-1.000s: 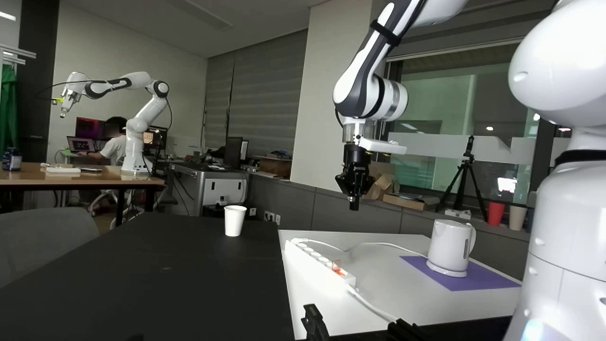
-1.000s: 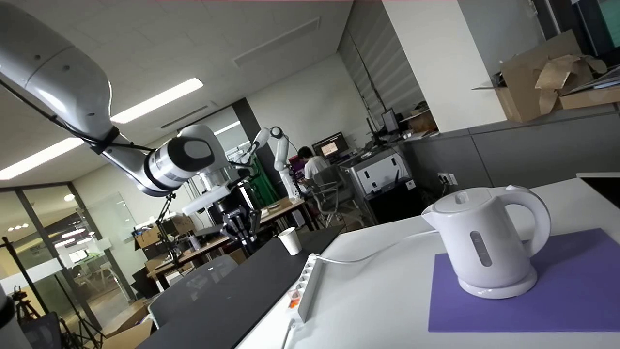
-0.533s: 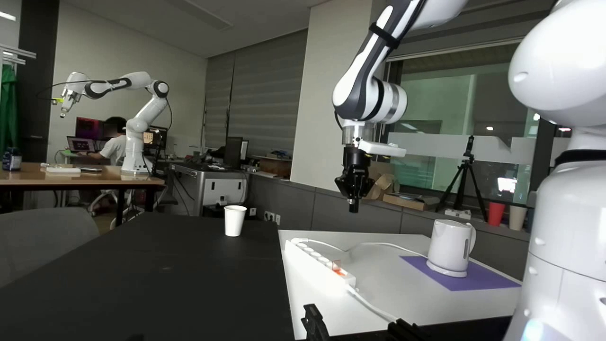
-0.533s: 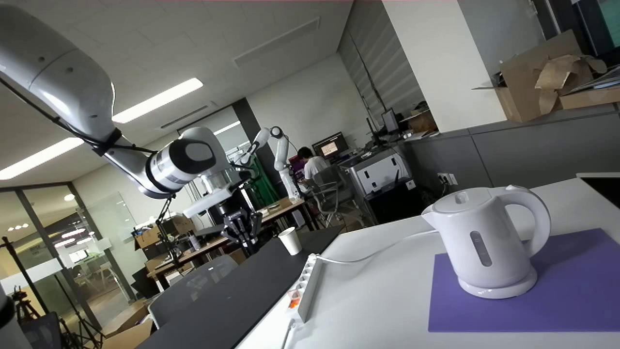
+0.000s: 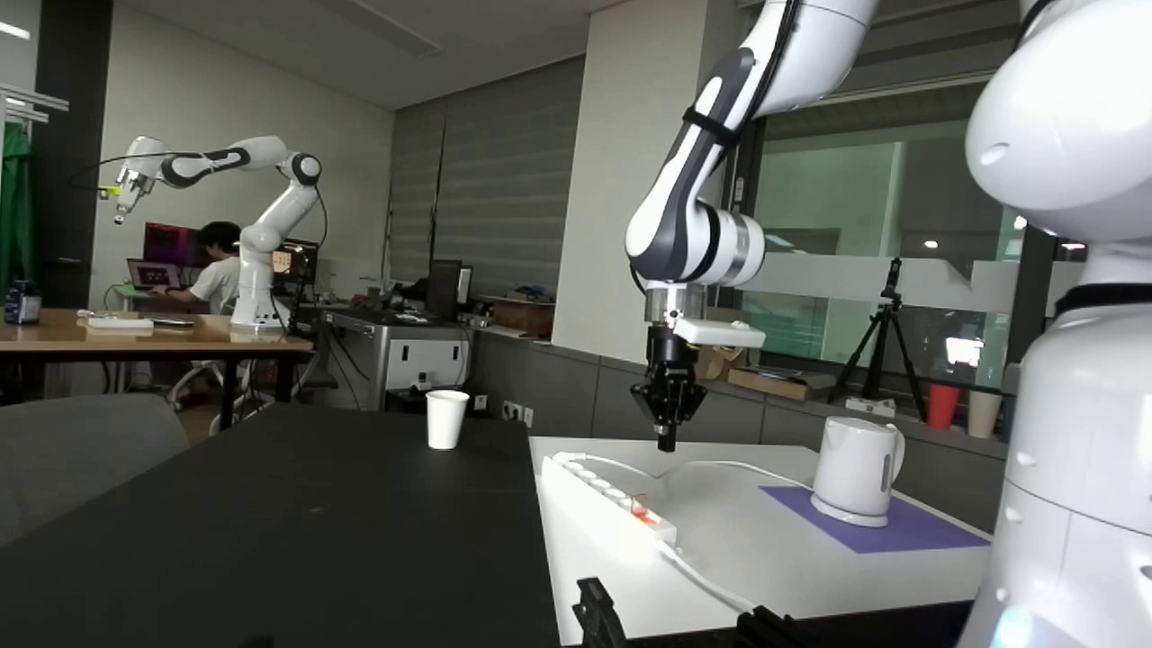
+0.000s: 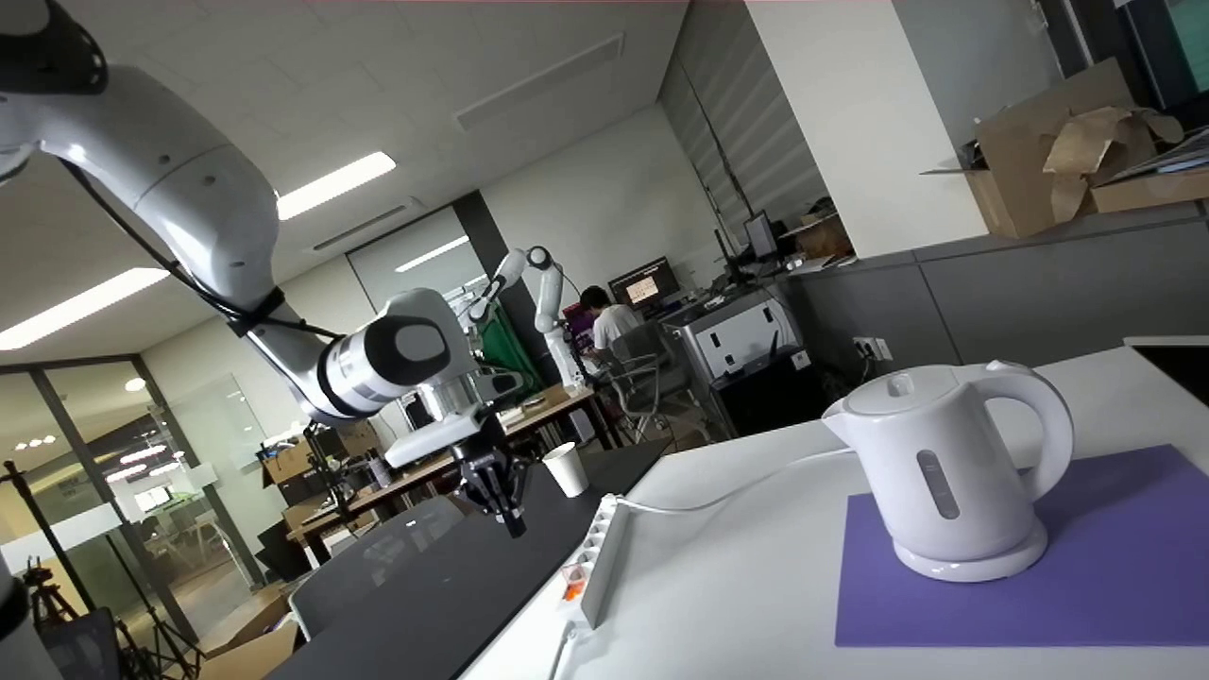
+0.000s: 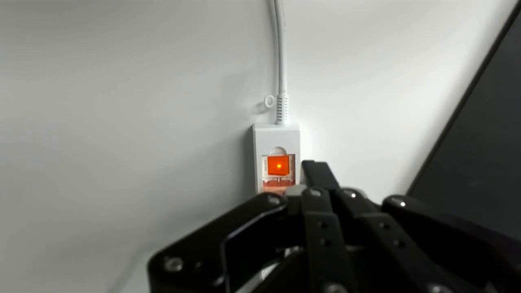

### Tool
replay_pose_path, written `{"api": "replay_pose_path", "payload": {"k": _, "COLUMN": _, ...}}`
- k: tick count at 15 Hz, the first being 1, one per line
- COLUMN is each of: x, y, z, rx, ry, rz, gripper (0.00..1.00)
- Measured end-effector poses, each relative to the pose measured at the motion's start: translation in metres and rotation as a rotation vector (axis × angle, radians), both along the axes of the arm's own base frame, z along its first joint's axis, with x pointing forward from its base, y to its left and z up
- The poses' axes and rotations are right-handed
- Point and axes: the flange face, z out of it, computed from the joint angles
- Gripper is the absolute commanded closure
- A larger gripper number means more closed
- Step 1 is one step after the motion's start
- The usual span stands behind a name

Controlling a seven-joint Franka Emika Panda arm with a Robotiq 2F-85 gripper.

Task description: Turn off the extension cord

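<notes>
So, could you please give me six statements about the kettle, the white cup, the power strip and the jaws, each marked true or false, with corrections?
1. The white cup lies on its side. False: the white cup stands upright on the black table.
2. The kettle stands on the purple mat. True.
3. The switch sits at one end of the power strip. True.
4. The jaws grip the switch. False: the jaws are shut, in the air, apart from it.
5. A white cord leaves the power strip at the switch end. True.
6. The switch is blue. False: it is orange-red.
</notes>
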Motion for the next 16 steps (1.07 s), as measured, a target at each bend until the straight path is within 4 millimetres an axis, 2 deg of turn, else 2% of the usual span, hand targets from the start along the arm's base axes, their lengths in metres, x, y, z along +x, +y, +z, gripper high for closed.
{"api": "replay_pose_path", "payload": {"k": 4, "x": 0.010, "y": -0.001, "z": -0.042, "rx": 0.029, "ry": -0.020, "rz": -0.032, "gripper": 1.00}}
{"api": "replay_pose_path", "payload": {"k": 9, "x": 0.028, "y": -0.002, "z": -0.086, "rx": 0.067, "ry": -0.014, "rz": -0.078, "gripper": 1.00}}
{"api": "replay_pose_path", "payload": {"k": 13, "x": 0.040, "y": -0.007, "z": -0.108, "rx": 0.080, "ry": -0.003, "rz": -0.096, "gripper": 1.00}}
{"api": "replay_pose_path", "payload": {"k": 16, "x": 0.044, "y": -0.009, "z": -0.115, "rx": 0.088, "ry": 0.003, "rz": -0.103, "gripper": 1.00}}
